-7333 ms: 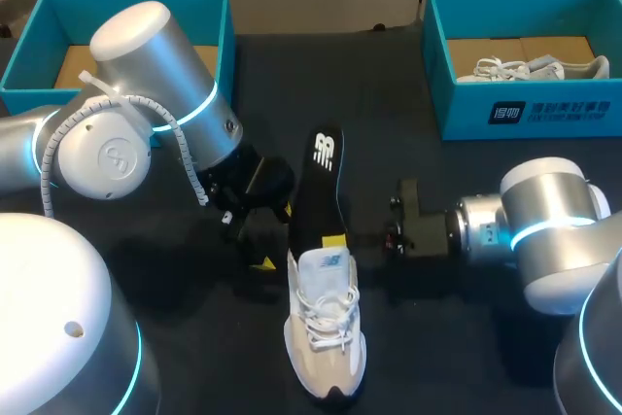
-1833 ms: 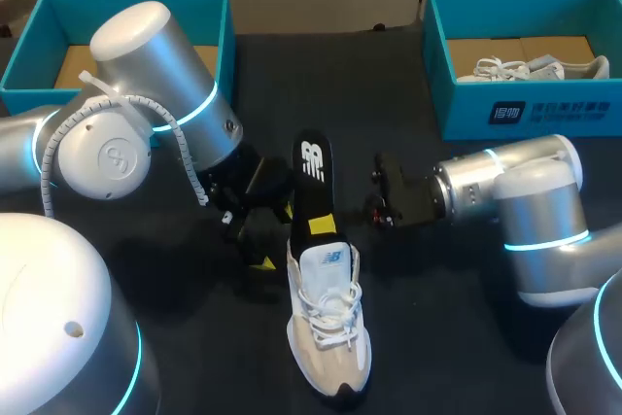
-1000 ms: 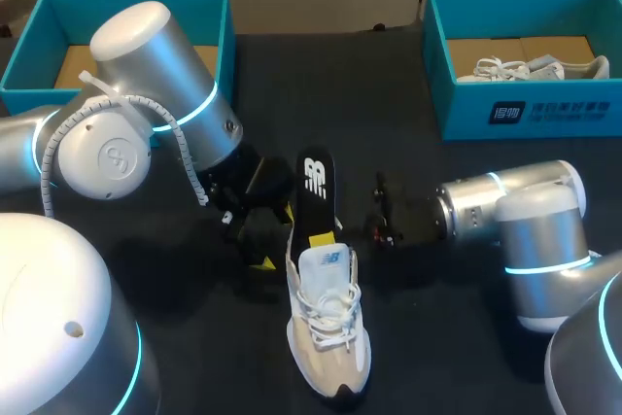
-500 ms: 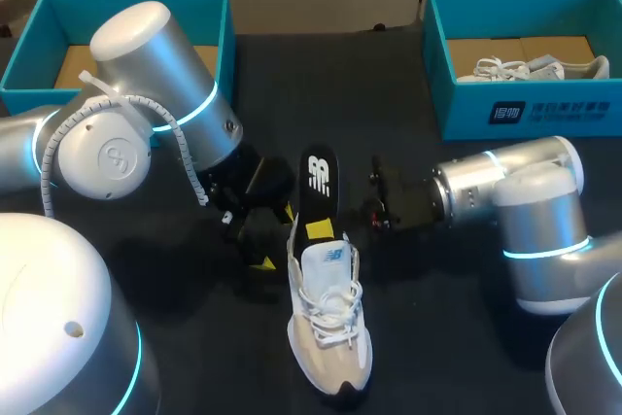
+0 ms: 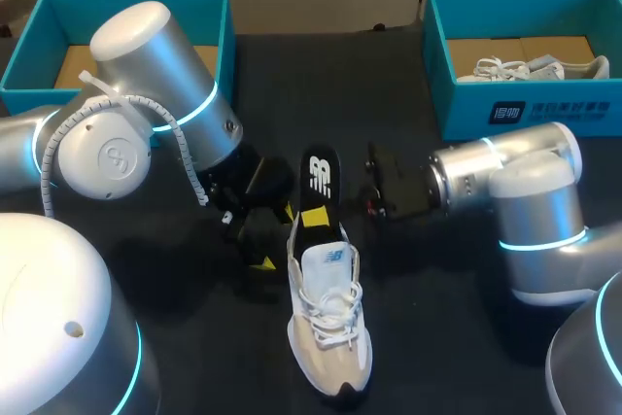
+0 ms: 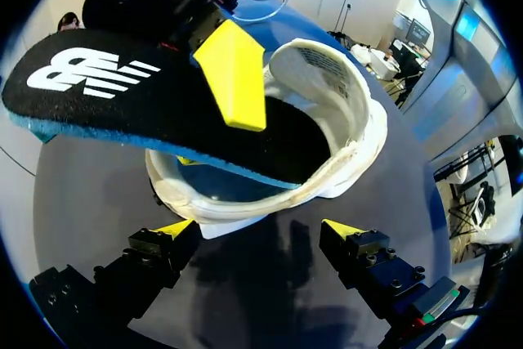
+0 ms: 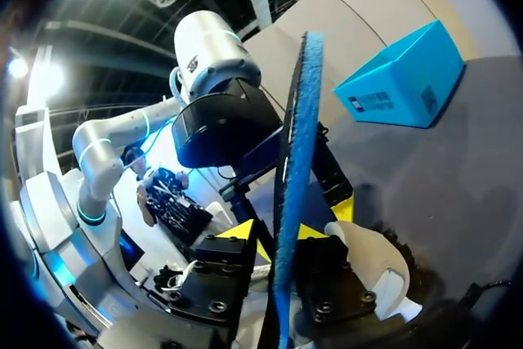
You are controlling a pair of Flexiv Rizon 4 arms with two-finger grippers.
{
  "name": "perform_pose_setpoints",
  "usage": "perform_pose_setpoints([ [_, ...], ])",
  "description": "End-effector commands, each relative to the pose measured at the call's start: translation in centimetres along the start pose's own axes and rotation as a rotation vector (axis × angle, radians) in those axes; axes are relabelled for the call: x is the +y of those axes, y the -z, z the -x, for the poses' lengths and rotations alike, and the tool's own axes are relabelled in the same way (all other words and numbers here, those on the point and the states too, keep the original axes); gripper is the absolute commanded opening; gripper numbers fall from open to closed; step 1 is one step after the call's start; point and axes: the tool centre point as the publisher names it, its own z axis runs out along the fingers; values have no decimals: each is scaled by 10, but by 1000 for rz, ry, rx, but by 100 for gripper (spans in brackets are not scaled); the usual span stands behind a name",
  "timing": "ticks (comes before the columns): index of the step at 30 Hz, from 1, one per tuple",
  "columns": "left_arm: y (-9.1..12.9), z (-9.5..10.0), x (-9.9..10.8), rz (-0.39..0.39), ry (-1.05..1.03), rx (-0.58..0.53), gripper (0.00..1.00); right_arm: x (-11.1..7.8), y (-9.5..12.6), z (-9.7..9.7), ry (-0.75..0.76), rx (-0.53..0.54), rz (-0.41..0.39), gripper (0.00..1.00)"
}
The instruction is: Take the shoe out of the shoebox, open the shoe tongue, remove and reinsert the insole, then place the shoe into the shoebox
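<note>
1. Right claw [image 7: 278, 233] of mine is partly open around the insole [image 7: 296, 145], closing on it. One yellow tip sits by the black top face and the other by the blue underside, w/ the insole edge-on btwn them in the right wrist view.
2. Insole is up off the table [image 5: 408, 337] at a tilt. Its near end dips into the opening of the shoe [image 5: 328, 328] at the heel. Its far end, w/ the white logo, sticks out past the heel in the air.
3. Left claw [image 6: 260, 230] is spread wide and low over the table, holding nothing. The shoe's heel is just ahead of its tips. Can't tell if either tip touches the shoe.
4. Shoe is a white/beige laced sneaker, upright on its sole on the dark table. Toe points toward me, heel toward both claws. It's outside both boxes.
5. Far back on my left is the left shoebox [image 5: 209, 17]: teal, open, w/ brown card inside.
6. Far back on my right is the right shoebox [image 5: 457, 94]: teal, open, w/ a second shoe [image 5: 539, 68], white, lying in it.
</note>
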Motion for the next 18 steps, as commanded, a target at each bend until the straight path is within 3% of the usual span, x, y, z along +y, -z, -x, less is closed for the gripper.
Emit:
perform_pose_setpoints([
  [1, 0, 0, -1, 4, 0, -1, 100, 1, -4, 5, -6, 2, 3, 14],
  [3, 0, 0, -1, 4, 0, -1, 100, 0, -3, 7, -9, 4, 8, 0],
  [18, 0, 0, -1, 4, 0, -1, 100, -26, -6, 7, -69, -1, 24, 0],
])
